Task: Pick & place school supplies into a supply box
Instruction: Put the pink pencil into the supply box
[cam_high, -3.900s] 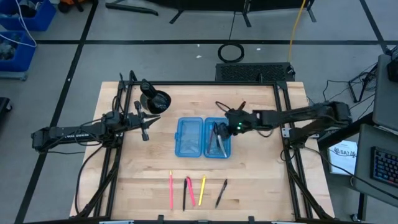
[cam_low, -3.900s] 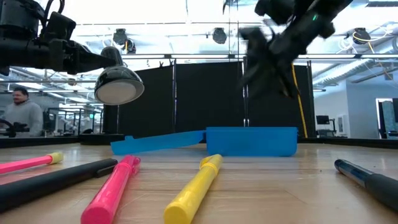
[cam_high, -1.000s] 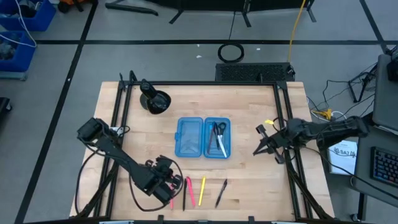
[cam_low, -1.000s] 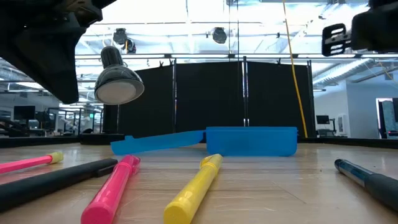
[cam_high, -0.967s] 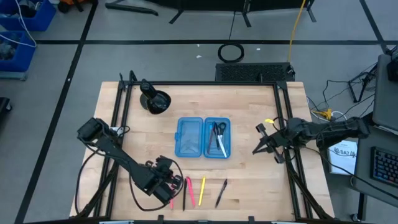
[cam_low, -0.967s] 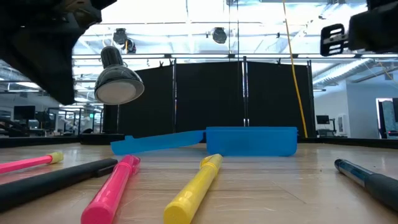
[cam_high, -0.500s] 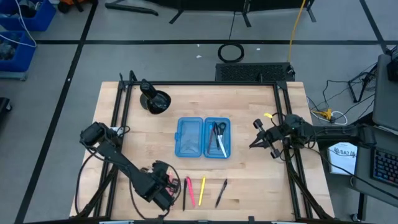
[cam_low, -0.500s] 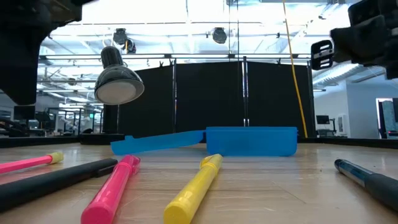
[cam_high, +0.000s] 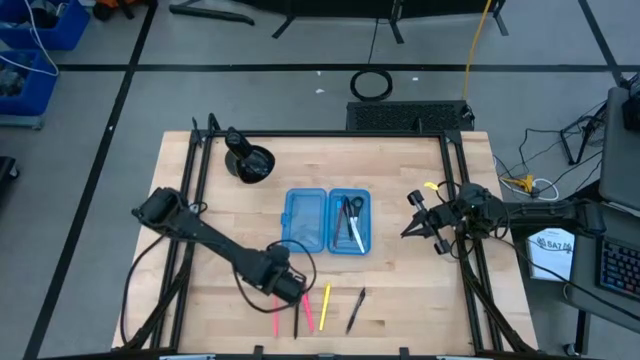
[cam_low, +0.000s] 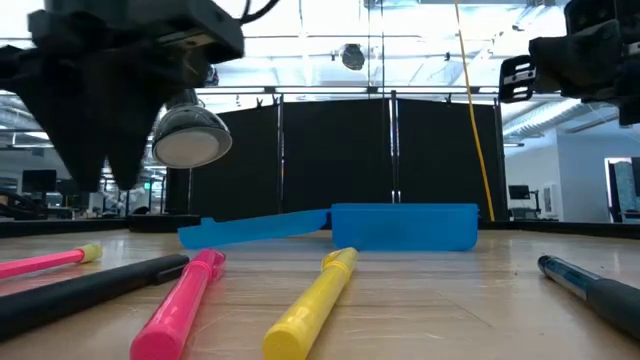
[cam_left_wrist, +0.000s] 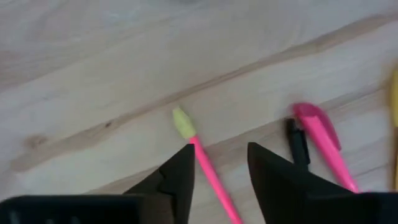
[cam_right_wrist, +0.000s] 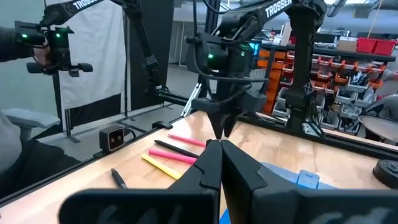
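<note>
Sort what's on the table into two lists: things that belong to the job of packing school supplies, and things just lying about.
Belongs to the job:
- blue supply box, open
- scissors, already in the box
- thin pink pencil, between the left gripper fingers
- pink marker
- yellow marker
- black pen
- dark pen

Just lying about:
- black cup-like object

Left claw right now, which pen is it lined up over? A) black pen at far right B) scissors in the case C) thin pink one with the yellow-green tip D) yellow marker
C: in the left wrist view the left claw stands open, its two fingers on either side of the thin pink pen, not closed on it.
</note>
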